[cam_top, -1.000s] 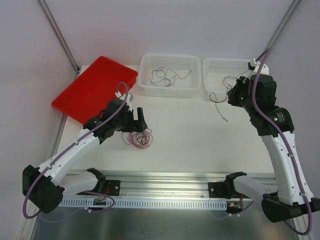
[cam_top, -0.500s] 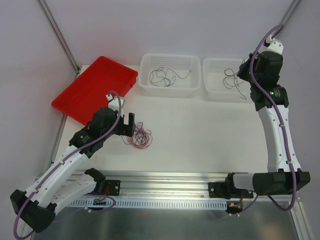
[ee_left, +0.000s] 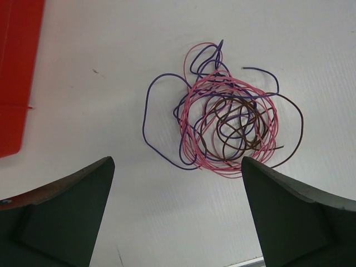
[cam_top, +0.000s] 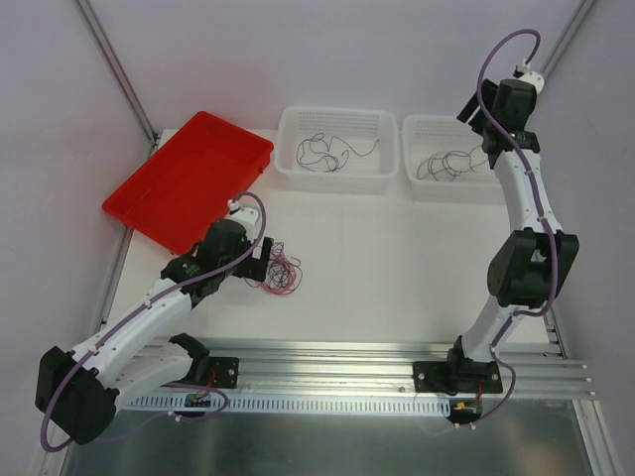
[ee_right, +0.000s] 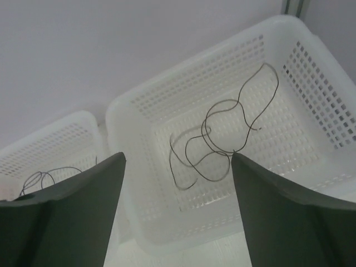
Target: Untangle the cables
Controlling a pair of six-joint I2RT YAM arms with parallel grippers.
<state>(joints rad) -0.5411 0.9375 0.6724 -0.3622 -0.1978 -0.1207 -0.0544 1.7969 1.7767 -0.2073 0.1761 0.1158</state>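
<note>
Left gripper (ee_left: 175, 167) wide open over the cable tangle (ee_left: 222, 117) on the table (ee_left: 83, 83), right gripper (ee_right: 177, 161) open and empty above the basket (ee_right: 311, 83) with one dark cable (ee_right: 223, 103) in it; risk is that the left pinches several strands and cinches the knot.

White-black arms (cam_top: 134, 319), lilac cables (cam_top: 495, 51), dark fingers (ee_left: 67, 214)

Plastic baskets (cam_top: 335, 178): white, perforated, semi-matt. Red tray (cam_top: 179, 183): smooth plastic w/ slight gloss. White table (cam_top: 397, 268): matt. Thin cables (ee_left: 225, 114): smooth col'd coating. Front rail (cam_top: 337, 359): bare metal, brushed-looking.
</note>
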